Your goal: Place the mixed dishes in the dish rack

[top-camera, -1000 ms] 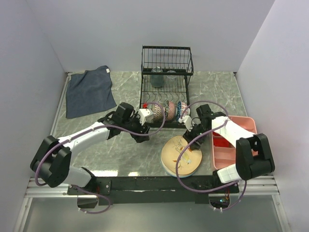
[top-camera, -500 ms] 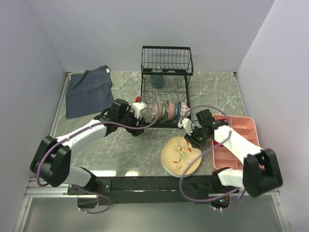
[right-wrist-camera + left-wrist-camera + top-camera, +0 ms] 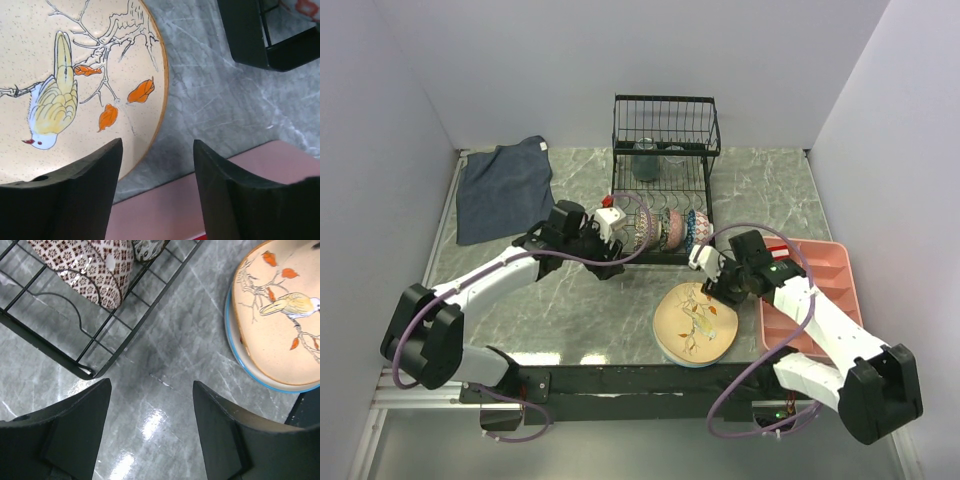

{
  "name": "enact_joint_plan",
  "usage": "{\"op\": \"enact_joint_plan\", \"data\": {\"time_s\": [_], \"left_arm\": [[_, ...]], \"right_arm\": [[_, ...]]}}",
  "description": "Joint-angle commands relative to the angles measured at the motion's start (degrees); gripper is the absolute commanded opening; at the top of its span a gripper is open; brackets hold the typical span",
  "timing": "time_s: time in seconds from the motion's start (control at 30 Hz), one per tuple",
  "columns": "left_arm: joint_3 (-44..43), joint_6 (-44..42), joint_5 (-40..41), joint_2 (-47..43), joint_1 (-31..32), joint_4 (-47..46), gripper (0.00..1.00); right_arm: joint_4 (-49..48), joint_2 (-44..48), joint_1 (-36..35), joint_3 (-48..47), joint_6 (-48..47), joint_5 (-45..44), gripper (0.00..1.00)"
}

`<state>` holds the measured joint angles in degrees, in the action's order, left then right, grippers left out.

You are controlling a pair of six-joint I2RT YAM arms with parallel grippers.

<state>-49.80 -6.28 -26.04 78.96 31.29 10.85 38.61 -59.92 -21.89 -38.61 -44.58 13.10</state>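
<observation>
We see the peach plate [image 3: 695,322] lying face up on the table [image 3: 760,190] near its front edge, in front of the dish rack [image 3: 665,125] and just beside the pink tray [image 3: 825,262]. A blue rim shows under the plate in the left wrist view. We cannot tell whether that is its own underside or something beneath it, and both wrist views cut the plate off at the frame edge. The right gripper [image 3: 157,145] hangs over the plate's rim where it nears the tray, fingers spread with nothing between them. The left gripper [image 3: 150,387] is likewise spread wide and empty, above bare marble just off the rack's front corner. The patterned bowls [image 3: 662,228] stand on edge in a row in the rack's front slots; from above they overlap, so we cannot count them surely. Behind them a glass [image 3: 646,162] stands in the rack's rear part, and something pale beside it is too broken up by the wires to name. The dark blue cloth [image 3: 505,188] lies at the far left, well apart
</observation>
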Motion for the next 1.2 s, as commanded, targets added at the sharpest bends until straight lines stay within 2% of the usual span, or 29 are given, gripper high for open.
{"op": "enact_joint_plan", "data": {"time_s": [0.0, 0.1, 0.27, 0.47, 0.67, 0.83, 0.9, 1.0, 1.03, 1.1, 1.13, 1.17], "left_arm": [[-2.06, 1.1, -2.79, -2.67, -0.26, -1.8, 0.72], [-1.27, 1.8, -4.1, -2.84, -0.79, -2.59, 0.72], [0.66, 2.59, -11.65, -3.37, -1.23, -2.94, 0.72], [8.65, 8.91, -19.82, -3.81, -0.79, -10.49, 0.72], [14.54, 12.26, -20.63, -3.9, 3.77, -19.18, 0.71], [15.26, 15.34, -21.07, -1.0, 6.15, -24.12, 0.71], [14.38, 14.55, -20.72, 0.05, 6.85, -24.12, 0.71], [14.64, 15.42, -19.66, 0.32, 7.29, -25.87, 0.71], [14.73, 15.77, -19.4, 0.41, 7.38, -26.32, 0.71], [15.0, 16.65, -19.57, 0.67, 7.73, -27.02, 0.71], [15.0, 16.92, -19.75, 0.84, 8.0, -27.46, 0.71], [14.91, 17.09, -19.57, 1.11, 8.17, -27.55, 0.71]], "right_arm": [[-2.83, -0.54, -0.35, 1.16, 2.92, 1.93, 0.68], [-5.47, -1.42, -0.26, 3.27, 3.62, 2.19, 0.72], [-7.05, -3.18, -0.35, 4.95, 4.06, 5.96, 0.72], [-10.66, -5.2, -0.08, 6.71, 5.64, 5.88, 0.73], [-13.29, -10.11, 0.27, 5.65, 8.89, 2.37, 0.72], [-14.0, -15.3, 1.24, 3.29, 8.8, 2.46, 0.7], [-14.09, -16.45, 1.5, 3.01, 8.28, 3.51, 0.65], [-14.97, -16.45, 1.59, 4.07, 7.05, 3.94, 0.5], [-15.14, -16.63, 1.59, 4.16, 6.87, 4.03, 0.38], [-14.88, -17.86, 1.59, 3.55, 7.05, 3.86, 0.24], [-14.62, -18.12, 1.5, 2.85, 6.7, 4.21, 0.08], [-14.62, -17.95, 1.5, 2.49, 6.7, 4.56, 0.02]]}}
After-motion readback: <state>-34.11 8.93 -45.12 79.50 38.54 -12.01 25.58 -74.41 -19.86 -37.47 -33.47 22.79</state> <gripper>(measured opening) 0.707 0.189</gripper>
